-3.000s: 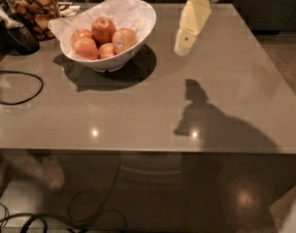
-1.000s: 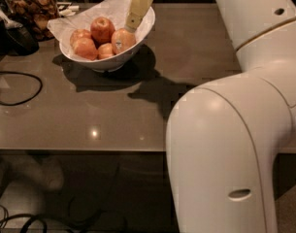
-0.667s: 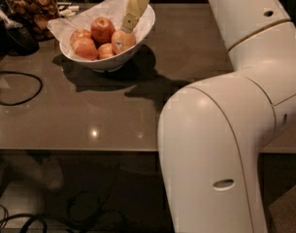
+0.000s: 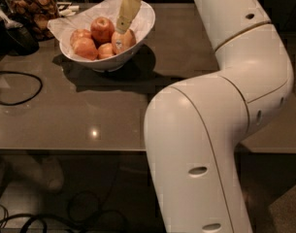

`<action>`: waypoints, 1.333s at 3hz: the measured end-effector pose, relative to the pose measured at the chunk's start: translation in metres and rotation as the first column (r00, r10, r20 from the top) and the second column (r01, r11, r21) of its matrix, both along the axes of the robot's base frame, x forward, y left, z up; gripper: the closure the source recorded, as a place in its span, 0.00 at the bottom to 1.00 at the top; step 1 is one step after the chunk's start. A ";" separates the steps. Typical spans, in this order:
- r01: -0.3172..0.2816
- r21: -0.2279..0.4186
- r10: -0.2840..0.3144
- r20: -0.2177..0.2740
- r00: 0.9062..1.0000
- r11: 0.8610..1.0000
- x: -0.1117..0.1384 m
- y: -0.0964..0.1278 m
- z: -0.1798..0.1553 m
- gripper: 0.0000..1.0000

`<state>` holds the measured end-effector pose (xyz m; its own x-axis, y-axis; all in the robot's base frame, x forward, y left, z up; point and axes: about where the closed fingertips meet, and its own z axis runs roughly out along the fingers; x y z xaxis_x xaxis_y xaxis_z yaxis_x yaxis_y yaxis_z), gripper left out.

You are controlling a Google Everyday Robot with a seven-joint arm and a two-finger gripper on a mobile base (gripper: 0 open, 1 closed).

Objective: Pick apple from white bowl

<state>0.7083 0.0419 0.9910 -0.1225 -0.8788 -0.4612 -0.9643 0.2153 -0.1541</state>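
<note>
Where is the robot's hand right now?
In the camera view, the hand is at the upper left, pointing down into the white bowl, its tip at the rightmost apple.

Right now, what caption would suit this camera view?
Robot's pincer down inside the white bowl, tip at an apple.

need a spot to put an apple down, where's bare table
Bare table in front of the white bowl, between the cable loop and the arm; also right of the bowl. Crowded: the bowl itself, gripper at the apples, and the jar corner.
</note>
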 end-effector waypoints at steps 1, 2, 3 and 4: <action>0.004 0.008 -0.004 -0.023 1.000 1.000 0.005 0.007 -0.010 0.31; 0.016 0.022 -0.014 -0.058 0.998 1.000 0.008 0.012 -0.022 0.28; 0.031 0.033 -0.028 -0.096 0.995 0.999 0.010 0.015 -0.033 0.25; 0.046 0.049 -0.039 -0.135 0.990 0.998 0.010 0.015 -0.042 0.25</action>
<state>0.7180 0.0573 0.9492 -0.2229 -0.8469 -0.4827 -0.9653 0.2610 -0.0121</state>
